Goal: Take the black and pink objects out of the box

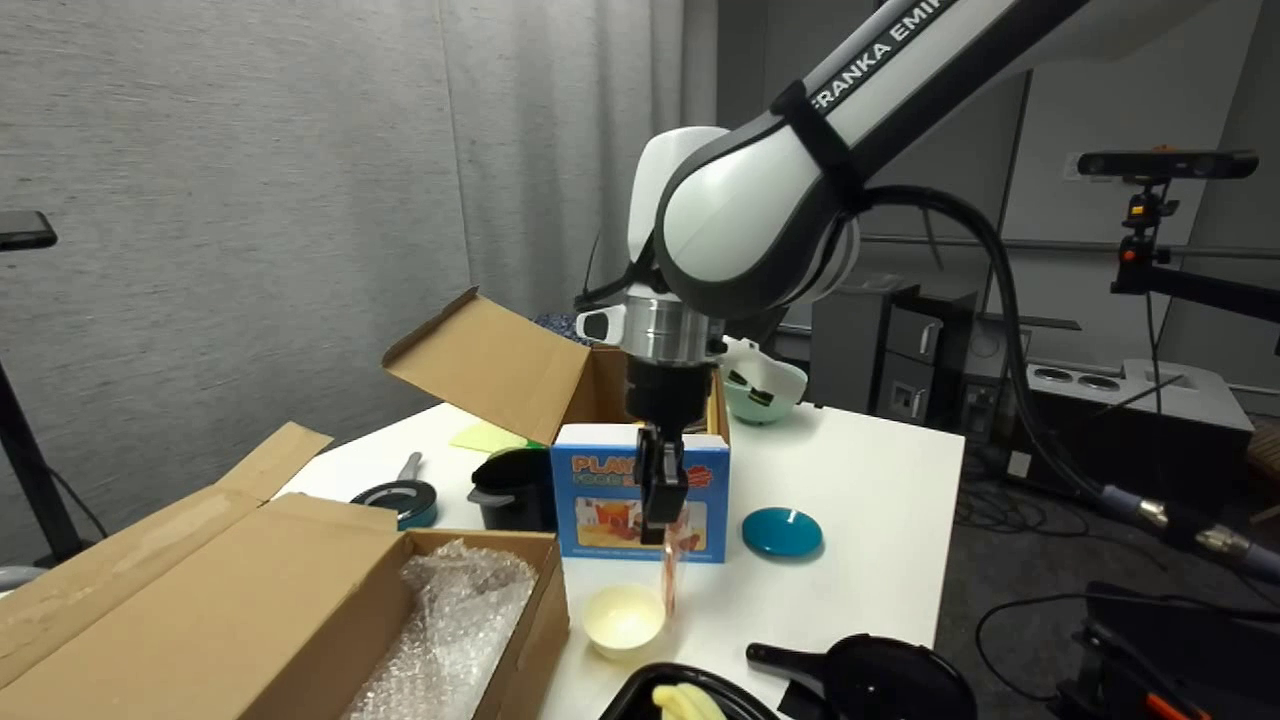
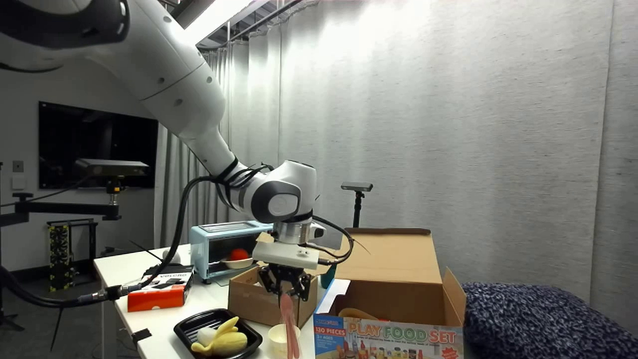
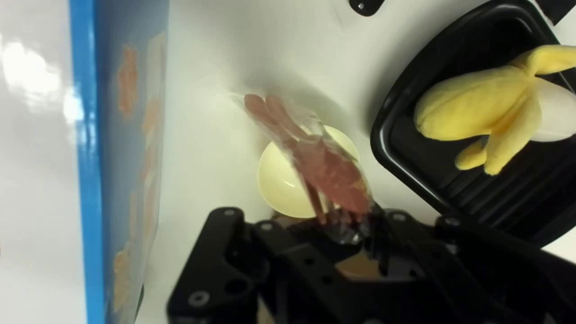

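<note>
Robot claw (image 2: 286, 293) is clamped, its fingers drawn close on clear-wrapped pink utensils (image 3: 335, 173), which hang below it, outside the brown cardboard box (image 2: 251, 301). That box stands on the white table (image 2: 207, 298), beyond the claw in an exterior view, near the toaster oven (image 2: 202, 254). Seen from the wrist, the utensils partly cover a cream bowl (image 3: 279, 180); whether they touch it cannot be told.

In an exterior view, lettering on the white robot arm (image 1: 760, 215) reads "FRANKA EMI", cut short. In an exterior view, the printed toy box (image 2: 389, 336) reads "PLAY FOOD SET", "130 PIECES" and "3+ AGES"; a red-sided carton (image 2: 158, 297) reads "VELCRO".
</note>
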Tool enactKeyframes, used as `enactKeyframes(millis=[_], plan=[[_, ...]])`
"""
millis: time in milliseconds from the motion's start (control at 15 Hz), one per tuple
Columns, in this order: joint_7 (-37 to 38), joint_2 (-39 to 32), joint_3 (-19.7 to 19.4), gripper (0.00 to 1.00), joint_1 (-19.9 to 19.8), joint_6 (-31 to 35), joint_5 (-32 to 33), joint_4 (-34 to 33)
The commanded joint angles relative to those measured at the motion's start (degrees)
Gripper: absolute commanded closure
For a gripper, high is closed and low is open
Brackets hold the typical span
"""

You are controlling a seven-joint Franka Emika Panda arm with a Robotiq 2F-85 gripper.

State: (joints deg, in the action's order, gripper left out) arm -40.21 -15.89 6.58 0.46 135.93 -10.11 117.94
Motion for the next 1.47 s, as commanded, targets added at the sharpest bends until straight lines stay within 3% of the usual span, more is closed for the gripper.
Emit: enactKeyframes(millis=[0,267,333,467,1067,1400], plan=[[1.5,-1.5,0.3,1.00,0.1,1.3,2.7,-1.6],[2.6,-1.7,0.4,0.98,0.0,1.3,3.2,-2.1],[2.7,-1.8,0.4,0.74,0.0,1.3,3.4,-2.1],[4.8,-3.0,0.5,0.69,0.2,-0.2,3.2,-6.0],[12.1,-4.6,0.2,0.02,0.7,1.4,5.8,-10.3],[16.8,-4.8,0.0,0.00,0.9,0.5,9.3,-10.8]])
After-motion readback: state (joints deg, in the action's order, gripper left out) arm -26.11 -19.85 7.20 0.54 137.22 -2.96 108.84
